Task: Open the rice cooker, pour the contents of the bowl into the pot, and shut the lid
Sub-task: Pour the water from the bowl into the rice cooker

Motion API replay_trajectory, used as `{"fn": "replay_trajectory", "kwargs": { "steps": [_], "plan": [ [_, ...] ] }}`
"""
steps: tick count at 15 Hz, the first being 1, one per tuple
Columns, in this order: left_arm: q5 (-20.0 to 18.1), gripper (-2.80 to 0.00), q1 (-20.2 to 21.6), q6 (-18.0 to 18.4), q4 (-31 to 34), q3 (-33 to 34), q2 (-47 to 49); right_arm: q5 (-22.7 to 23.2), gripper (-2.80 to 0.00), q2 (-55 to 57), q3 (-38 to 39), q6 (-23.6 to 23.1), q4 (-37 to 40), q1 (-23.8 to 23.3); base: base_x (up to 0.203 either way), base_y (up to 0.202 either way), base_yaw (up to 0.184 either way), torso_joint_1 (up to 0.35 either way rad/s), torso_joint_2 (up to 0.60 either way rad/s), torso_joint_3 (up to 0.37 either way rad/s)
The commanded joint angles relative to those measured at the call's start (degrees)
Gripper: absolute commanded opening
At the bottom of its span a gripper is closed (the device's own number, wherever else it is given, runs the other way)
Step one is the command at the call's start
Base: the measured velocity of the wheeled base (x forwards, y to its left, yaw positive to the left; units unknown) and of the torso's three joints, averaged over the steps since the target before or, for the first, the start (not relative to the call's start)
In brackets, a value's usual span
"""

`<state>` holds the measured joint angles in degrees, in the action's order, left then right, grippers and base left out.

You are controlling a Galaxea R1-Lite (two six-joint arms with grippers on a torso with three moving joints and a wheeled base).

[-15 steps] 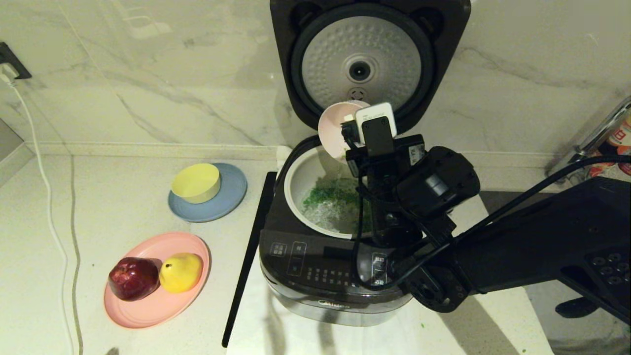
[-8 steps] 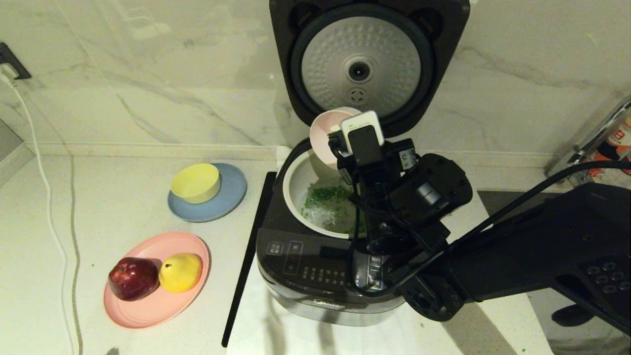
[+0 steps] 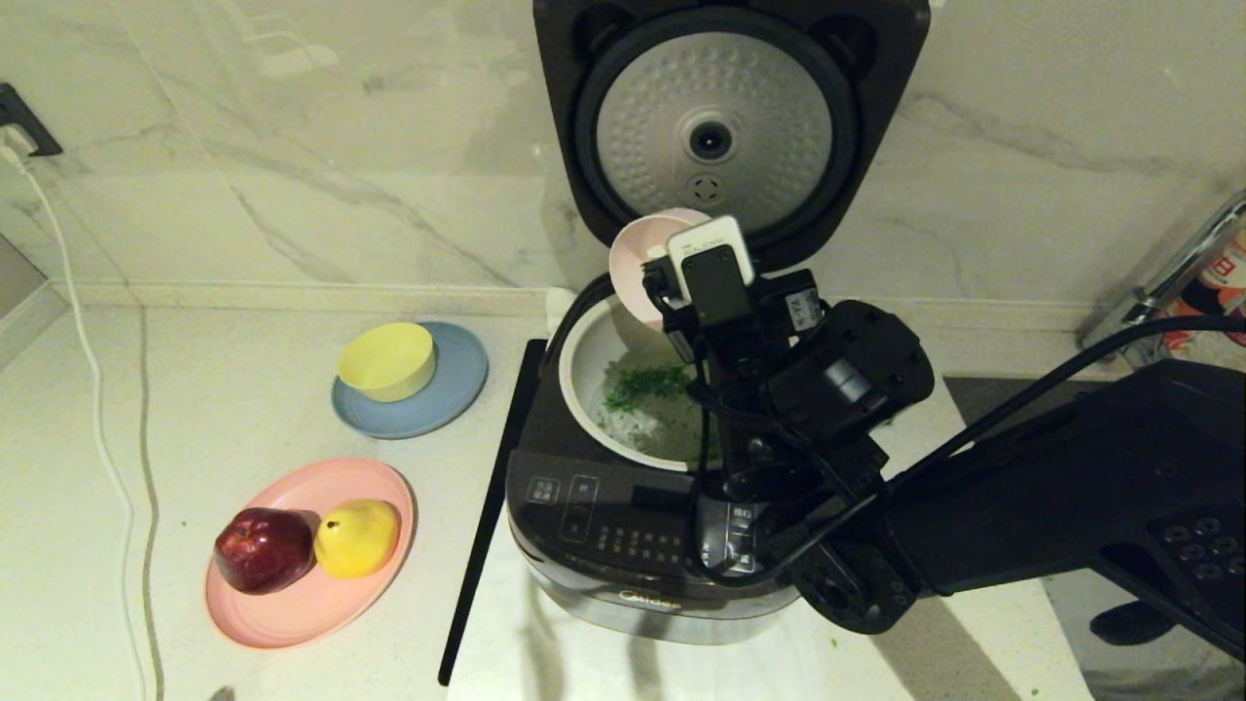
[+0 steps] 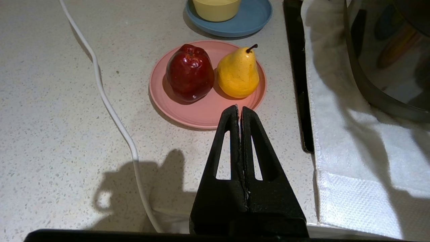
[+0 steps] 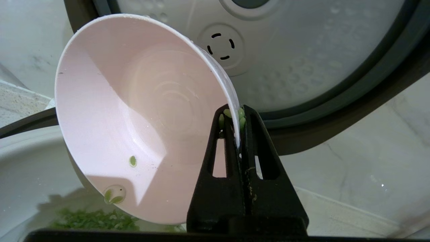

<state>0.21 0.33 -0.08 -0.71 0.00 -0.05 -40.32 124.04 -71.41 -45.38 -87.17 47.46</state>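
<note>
While the lid (image 3: 715, 117) stands raised at the upper centre, the rice cooker (image 3: 623, 545) gapes below it.
Its pot (image 3: 594, 365) holds the green contents (image 3: 644, 383); the right gripper (image 5: 239, 116) is clamped on the rim of the tipped bowl (image 5: 134, 111) above it; the left gripper (image 4: 239, 112), pressed together, hangs near the pink plate (image 4: 201, 114), lower left.
</note>
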Motion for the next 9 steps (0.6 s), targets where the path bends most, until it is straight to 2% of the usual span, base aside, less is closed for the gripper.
{"fn": "replay_trajectory", "kwargs": {
  "steps": [1, 9],
  "plan": [
    [0.0, -2.8, 0.0, -0.1, 0.0, 0.5, 0.0, 0.2, -2.8, 0.1, 0.0, -1.0, -0.5, 0.0, 0.0, 0.0, 0.0, 0.0, 0.0, 0.0],
    [0.0, -2.8, 0.0, 0.0, -0.1, 0.5, 0.0, 1.1, -2.8, 0.0, 0.0, -2.8, -0.5, 0.1, 0.0, 0.0, 0.0, 0.0, 0.0, 0.0]
  ]
}}
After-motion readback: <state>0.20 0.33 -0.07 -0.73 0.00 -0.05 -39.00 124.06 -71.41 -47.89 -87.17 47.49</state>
